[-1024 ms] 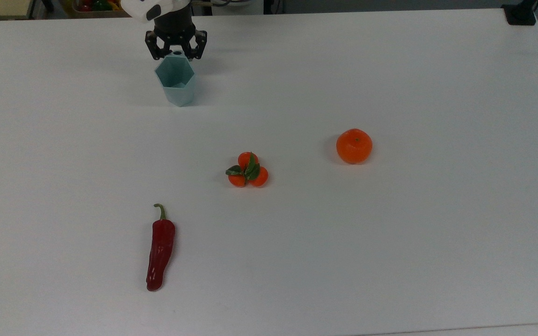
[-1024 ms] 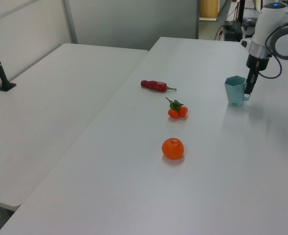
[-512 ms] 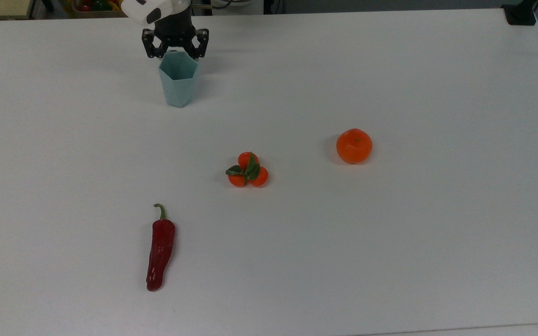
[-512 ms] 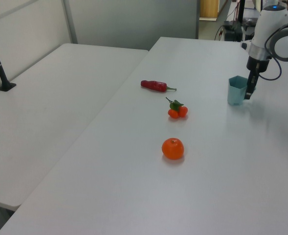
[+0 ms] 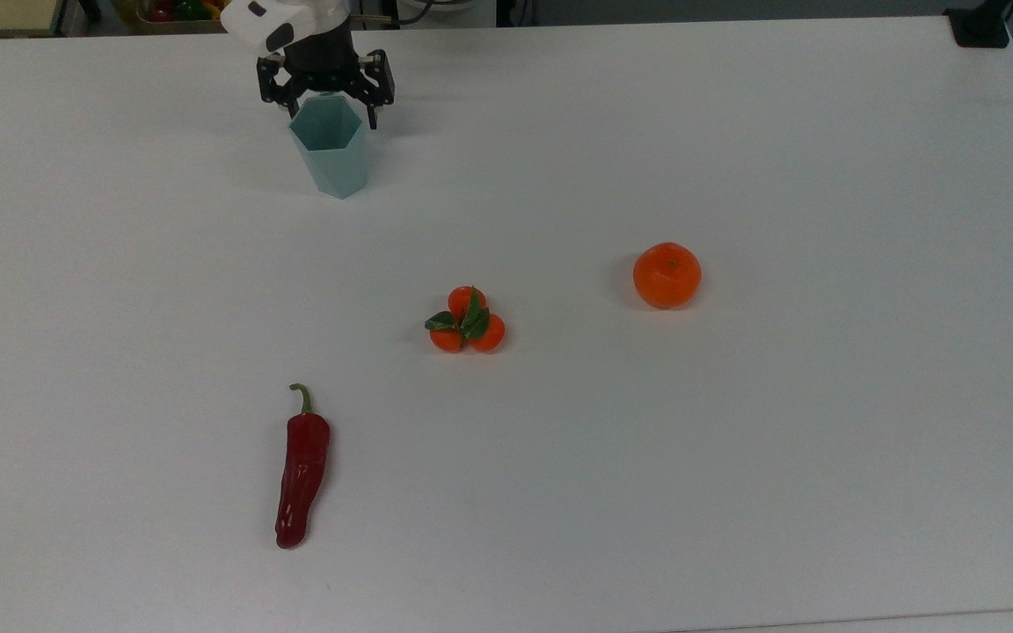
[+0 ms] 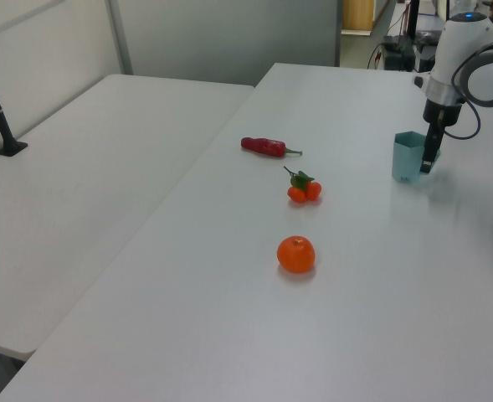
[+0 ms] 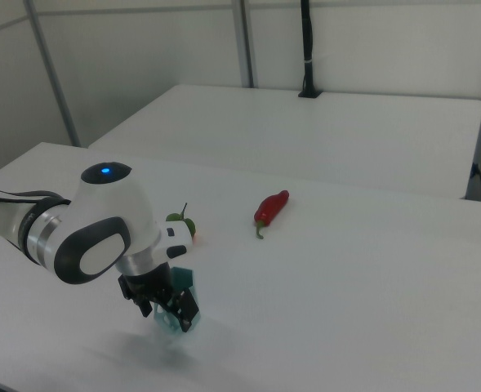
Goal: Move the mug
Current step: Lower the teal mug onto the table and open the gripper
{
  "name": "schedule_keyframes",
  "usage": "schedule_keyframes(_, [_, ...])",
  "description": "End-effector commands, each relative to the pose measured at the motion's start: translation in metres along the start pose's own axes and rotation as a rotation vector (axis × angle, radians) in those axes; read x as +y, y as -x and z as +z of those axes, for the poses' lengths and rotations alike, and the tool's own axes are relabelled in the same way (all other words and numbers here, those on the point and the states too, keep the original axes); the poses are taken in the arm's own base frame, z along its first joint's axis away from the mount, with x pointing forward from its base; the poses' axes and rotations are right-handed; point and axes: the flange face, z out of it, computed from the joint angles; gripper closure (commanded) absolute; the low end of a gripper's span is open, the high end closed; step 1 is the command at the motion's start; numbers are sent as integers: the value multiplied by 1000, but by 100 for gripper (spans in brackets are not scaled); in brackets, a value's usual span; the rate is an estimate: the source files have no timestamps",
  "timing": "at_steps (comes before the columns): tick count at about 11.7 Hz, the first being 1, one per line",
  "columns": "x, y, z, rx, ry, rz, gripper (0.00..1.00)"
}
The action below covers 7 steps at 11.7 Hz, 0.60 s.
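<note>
A pale teal mug [image 5: 329, 156] stands upright near the worktop's [image 5: 735, 440] far edge in the top view, the gripper [image 5: 327, 91] wide open at its hidden handle side.

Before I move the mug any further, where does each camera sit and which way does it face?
Top view: high above the table, looking down; the gripper stands at the mug by the top edge.
Left view: low beyond the table's far end, looking along it past the orange to the arm.
Right view: behind the arm, facing the pepper.
All share the mug and gripper.
</note>
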Motion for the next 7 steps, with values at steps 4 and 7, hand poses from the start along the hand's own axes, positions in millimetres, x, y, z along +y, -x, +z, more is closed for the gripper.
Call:
schedule_keyframes(4, [7, -14, -32, -48, -46, 32, 0])
schedule_keyframes(7, [0, -39, -78, -102, -59, 2, 0])
